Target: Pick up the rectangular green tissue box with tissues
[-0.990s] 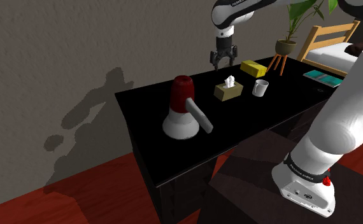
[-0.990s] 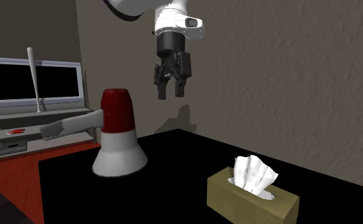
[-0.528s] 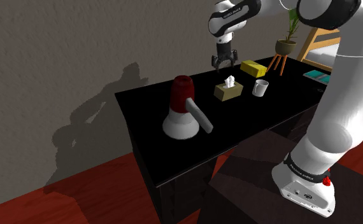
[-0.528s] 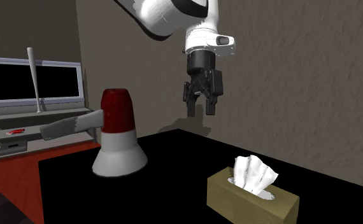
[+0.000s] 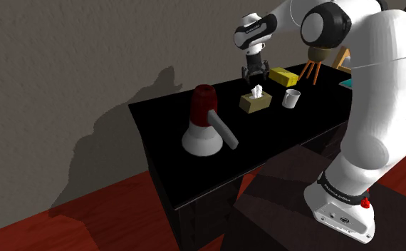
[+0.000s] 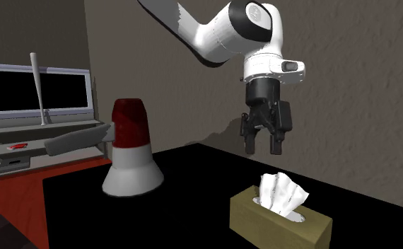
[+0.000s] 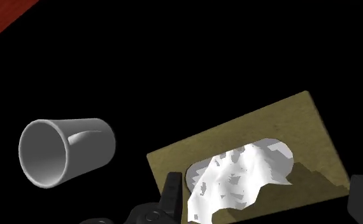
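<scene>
An olive-green rectangular tissue box (image 5: 256, 103) with a white tissue sticking out of its top stands on the black table (image 5: 280, 146), toward the far side. My black gripper (image 5: 256, 74) hangs open just above it, pointing down. From the second exterior view the gripper (image 6: 262, 146) is a short way above the tissue and slightly toward the wall from the box (image 6: 281, 222). In the wrist view the box (image 7: 301, 121) lies right below, and the gripper (image 7: 266, 200) has its fingers spread to either side of the tissue without touching anything.
A white mug (image 5: 290, 98) stands close beside the tissue box and appears in the wrist view (image 7: 62, 153). A yellow box (image 5: 283, 76) lies behind. A red-topped white cone with a grey handle (image 5: 204, 123) stands nearer the table's front. The wall runs close behind the table.
The gripper has travelled from above the table's back edge toward the tissue box and come lower, staying open. The box and the other things have not moved.
</scene>
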Tool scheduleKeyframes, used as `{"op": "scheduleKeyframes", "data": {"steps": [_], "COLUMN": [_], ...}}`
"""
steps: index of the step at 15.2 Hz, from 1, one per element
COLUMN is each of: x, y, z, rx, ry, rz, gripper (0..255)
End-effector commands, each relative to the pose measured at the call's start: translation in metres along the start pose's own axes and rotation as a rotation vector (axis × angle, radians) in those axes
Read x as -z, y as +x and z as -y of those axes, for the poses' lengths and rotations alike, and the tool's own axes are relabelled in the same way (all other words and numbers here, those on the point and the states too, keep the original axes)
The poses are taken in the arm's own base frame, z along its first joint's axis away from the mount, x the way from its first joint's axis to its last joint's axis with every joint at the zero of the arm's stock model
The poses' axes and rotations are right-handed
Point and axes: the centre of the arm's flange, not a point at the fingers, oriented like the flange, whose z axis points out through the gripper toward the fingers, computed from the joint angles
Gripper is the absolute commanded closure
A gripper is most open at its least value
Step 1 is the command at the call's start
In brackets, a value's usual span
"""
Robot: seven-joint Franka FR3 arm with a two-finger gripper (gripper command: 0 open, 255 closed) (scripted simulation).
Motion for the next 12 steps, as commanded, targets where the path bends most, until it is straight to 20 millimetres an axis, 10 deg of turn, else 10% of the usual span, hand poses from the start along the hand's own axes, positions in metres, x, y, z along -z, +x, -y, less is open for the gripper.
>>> {"op": "scheduleKeyframes", "data": {"steps": [1, 5, 12], "x": [-0.012, -0.039, -0.071], "y": [0.023, 0.062, 0.07], "z": [-0.012, -0.038, -0.031], "rx": [-0.038, -0.115, -0.121], "ry": [-0.015, -0.044, -0.047], "rz": [0.015, 0.044, 0.046], "gripper": [0, 0, 0]}}
